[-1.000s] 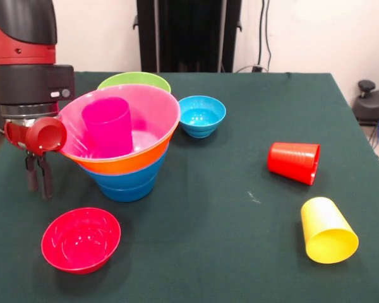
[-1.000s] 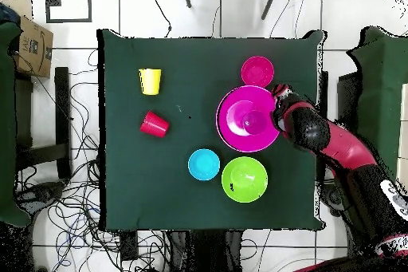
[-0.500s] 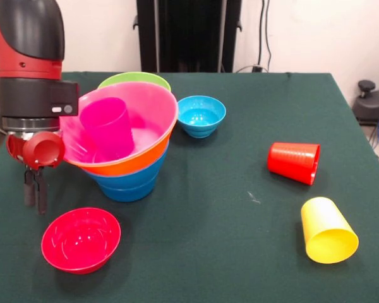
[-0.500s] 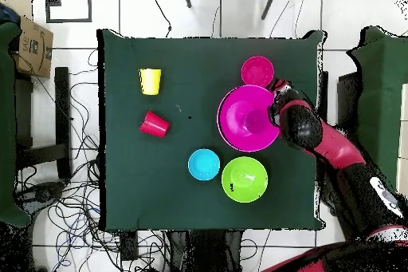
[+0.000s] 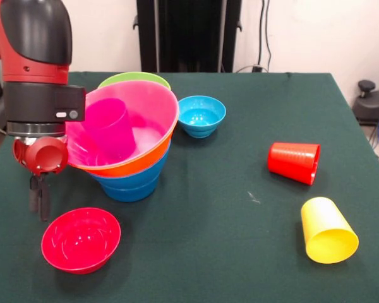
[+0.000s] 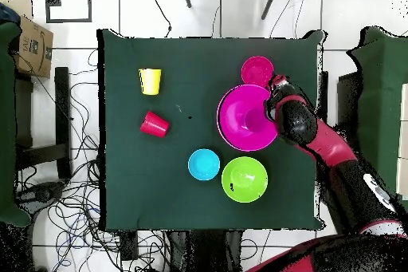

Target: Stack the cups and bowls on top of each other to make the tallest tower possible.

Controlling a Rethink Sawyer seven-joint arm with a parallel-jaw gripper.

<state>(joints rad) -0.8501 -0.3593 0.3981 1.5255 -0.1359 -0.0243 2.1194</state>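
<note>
The tower stands at the table's left: a blue bowl (image 5: 127, 184) at the base, an orange bowl (image 5: 134, 165) and a wide pink bowl (image 5: 153, 108) (image 6: 249, 117) above, tilted up on the right. A purple cup (image 5: 110, 129) leans inside the pink bowl. My gripper (image 5: 39, 203) (image 6: 275, 85) hangs open and empty just left of the tower, above the small red bowl's (image 5: 81, 240) (image 6: 257, 71) far left rim; the wrist touches the pink rim. A red cup (image 5: 294, 162) (image 6: 154, 124) and a yellow cup (image 5: 328, 230) (image 6: 150, 81) lie on their sides at the right.
A green bowl (image 5: 134, 79) (image 6: 245, 179) sits behind the tower, partly hidden by it. A small light-blue bowl (image 5: 202, 115) (image 6: 204, 164) stands right of the tower. The green table (image 5: 240, 252) runs to its edge on every side.
The arm has shifted right against the tower's rim and slightly down. The pink and orange bowls tilted further and the purple cup leaned with them. The fingers are still open.
</note>
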